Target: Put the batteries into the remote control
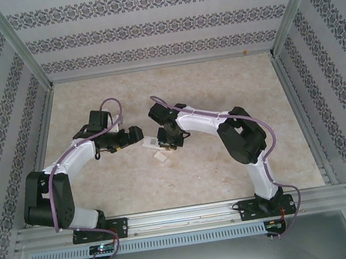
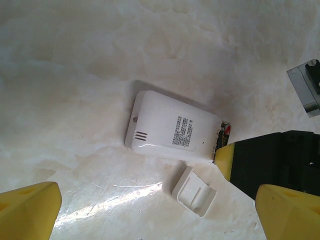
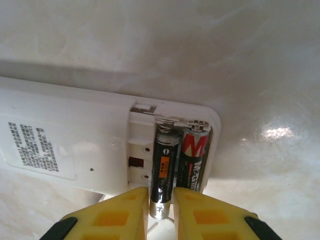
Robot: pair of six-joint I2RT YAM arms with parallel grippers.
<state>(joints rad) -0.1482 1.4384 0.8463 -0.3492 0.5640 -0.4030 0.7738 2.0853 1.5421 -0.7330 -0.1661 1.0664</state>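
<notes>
**Seating a battery in the remote control's open bay**

- Remote control (image 3: 75,145): lying back-up on the counter (image 2: 75,75) between the two arms, with its compartment (image 3: 137,160) standing uncovered at one end.
- Seated battery (image 3: 192,160): red-lettered and resting in the outer slot, its far tip touching the metal contact.
- Held battery (image 3: 164,170): dark with an orange patch and lying alongside the seated one in the inner slot. Its far tip is meeting the contact, and its near end is poking out past the compartment's edge.
- Right hand (image 3: 161,210): pinching the held battery, with one yellow finger pressing on each side of its near end.
- Left hand (image 2: 159,200): hovering over the remote with its fingers spread wide, gripping nothing.
- Battery cover (image 2: 195,192): lying loose on the counter just beside the remote.

Step in hand, as judged: the right hand is working this battery into its slot, and the insertion is looking partly done. The near end is probably sitting proud, though how far it is tilting is hard to tell.

Next move, as judged: it is calling for a push along the slot against the contact while the near end is pressed down level with its neighbour. Only after that should the fingers be loosening. A slip sideways is risking nudging the seated battery or sliding the unrestrained remote.
</notes>
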